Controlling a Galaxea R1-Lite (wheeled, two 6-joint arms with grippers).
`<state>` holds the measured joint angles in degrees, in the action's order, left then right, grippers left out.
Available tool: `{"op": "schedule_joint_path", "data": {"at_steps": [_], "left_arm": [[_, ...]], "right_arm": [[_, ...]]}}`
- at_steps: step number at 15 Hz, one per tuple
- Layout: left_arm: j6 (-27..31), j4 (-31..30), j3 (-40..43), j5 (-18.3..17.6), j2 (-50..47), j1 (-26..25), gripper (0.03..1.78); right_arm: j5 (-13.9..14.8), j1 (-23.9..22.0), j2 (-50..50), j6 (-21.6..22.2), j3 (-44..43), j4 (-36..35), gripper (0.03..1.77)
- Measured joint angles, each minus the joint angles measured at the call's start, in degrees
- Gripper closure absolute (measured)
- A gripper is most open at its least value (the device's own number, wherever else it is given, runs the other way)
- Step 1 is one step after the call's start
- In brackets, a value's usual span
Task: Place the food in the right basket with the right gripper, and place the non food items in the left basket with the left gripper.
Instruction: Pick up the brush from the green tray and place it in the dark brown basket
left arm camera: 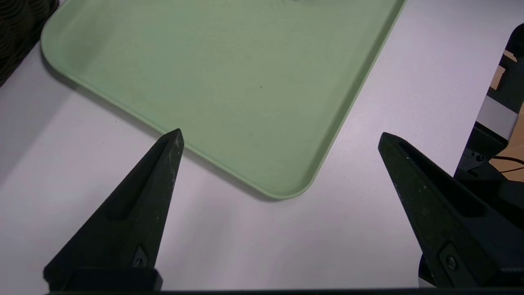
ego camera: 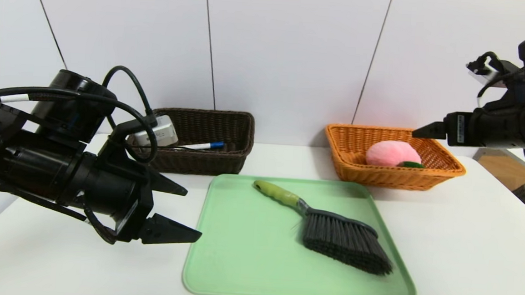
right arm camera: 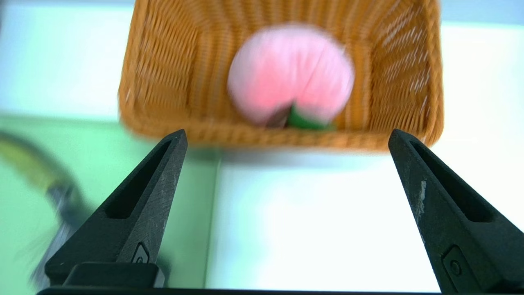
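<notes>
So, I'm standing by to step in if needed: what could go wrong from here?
The hand brush lies slantwise on the green tray, its bristles splayed; the left gripper, open at the tray's left edge, might slip if it closes on them rather than the handle.

The dark brown basket already holds the marker pen and looks small for the brush, which could end up poking out or tipping over the rim.
</notes>
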<state>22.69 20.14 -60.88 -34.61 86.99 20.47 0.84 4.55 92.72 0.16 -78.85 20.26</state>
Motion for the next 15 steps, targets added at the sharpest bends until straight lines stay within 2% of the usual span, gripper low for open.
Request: {"op": "schedule_joint_path", "data": {"at_steps": [3,9,12,15], "left_arm": [[0.0,-0.1,0.0,0.0,0.5,0.0,0.12],[0.0,-1.7,-0.2,0.0,2.4,0.1,0.12],[-0.6,-1.7,-1.2,0.0,3.9,0.6,0.12],[-3.8,-1.7,-3.8,0.5,5.8,2.3,0.12]], "right_arm": [[-0.4,3.1,-7.7,0.0,8.2,2.9,0.11],[-1.6,11.6,-20.5,0.3,23.5,2.6,0.11],[-5.2,13.3,-25.1,0.3,28.6,2.4,0.11],[-5.5,13.4,-27.1,0.5,31.7,1.3,0.11]]}}
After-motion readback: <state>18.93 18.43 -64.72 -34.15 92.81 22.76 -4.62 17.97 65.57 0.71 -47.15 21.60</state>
